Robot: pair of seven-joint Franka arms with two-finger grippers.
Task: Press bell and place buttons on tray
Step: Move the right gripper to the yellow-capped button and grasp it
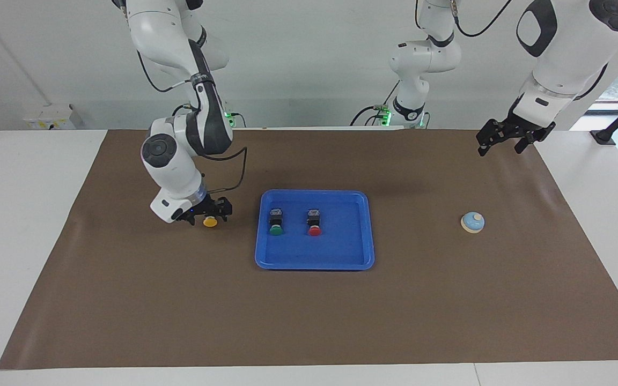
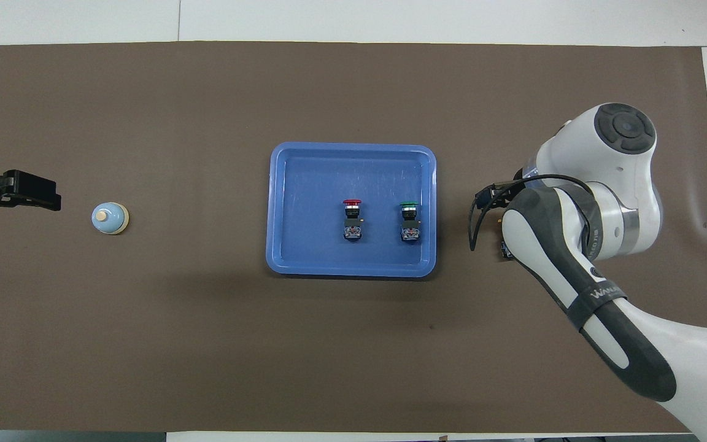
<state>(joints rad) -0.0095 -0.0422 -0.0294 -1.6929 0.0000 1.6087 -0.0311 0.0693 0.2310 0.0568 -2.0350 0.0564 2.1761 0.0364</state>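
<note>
The bright-blue tray [image 1: 360,236] lies mid-table and also shows in the overhead view [image 2: 304,184]. In it stand the green button [image 1: 276,229] [image 2: 409,209] and the red button [image 1: 314,230] [image 2: 351,205], side by side. The yellow button [image 1: 210,221] is beside the tray toward the right arm's end. My right gripper [image 1: 208,214] is coming down above it. In the overhead view the right arm hides both. The light-blue bell [image 1: 472,222] [image 2: 110,218] stands toward the left arm's end. My left gripper [image 1: 506,143] [image 2: 19,191] is open and empty, raised above the mat.
A brown mat [image 1: 309,321] covers most of the white table. The right arm's cable [image 2: 482,202] loops close to the tray's rim. The mat's edge and bare white table lie beside the bell's end.
</note>
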